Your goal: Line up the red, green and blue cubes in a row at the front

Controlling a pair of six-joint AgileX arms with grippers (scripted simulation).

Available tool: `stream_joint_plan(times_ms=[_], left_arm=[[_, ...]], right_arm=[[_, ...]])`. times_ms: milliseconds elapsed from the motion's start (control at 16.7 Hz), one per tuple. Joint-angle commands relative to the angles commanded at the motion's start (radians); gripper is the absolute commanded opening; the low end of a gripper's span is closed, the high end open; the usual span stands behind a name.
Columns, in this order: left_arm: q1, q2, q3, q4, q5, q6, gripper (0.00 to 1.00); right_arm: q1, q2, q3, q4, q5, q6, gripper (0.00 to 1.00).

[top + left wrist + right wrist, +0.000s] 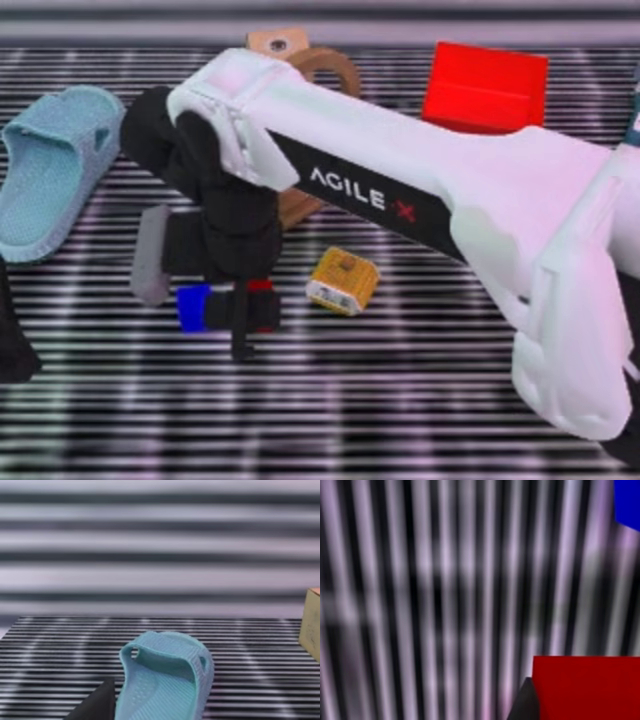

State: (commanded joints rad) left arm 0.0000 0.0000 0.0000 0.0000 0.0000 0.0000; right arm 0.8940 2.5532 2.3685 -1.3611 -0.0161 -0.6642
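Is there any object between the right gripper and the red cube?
Nothing visible does. The right gripper is down at the red cube, with the blue cube on its other side; the green cube is not visible.

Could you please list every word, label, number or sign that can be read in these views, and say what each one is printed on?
"AGILE X": white letters with a red X, on the black panel of the right arm, which reaches across the table in the top view.
The orange toy block has marks on its white side, too small to read.
The left wrist view and the right wrist view show no text.
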Motion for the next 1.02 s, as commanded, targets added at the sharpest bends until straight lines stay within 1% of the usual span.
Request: stream_joint_plan(times_ms=[240,540,1020], left_arm=[[0.000,0.000,0.000,0.000,0.000,0.000,1.00],[0.000,0.000,0.000,0.000,0.000,0.000,1.00],[0.000,0.000,0.000,0.000,0.000,0.000,1.00]], right_arm=[[0.002,-0.003,-0.161,0.151,0.001,0.001,0.00],[0.004,-0.002,-0.185,0.175,0.002,0.000,0.00],[0.004,-0.002,-0.185,0.175,0.002,0.000,0.60]])
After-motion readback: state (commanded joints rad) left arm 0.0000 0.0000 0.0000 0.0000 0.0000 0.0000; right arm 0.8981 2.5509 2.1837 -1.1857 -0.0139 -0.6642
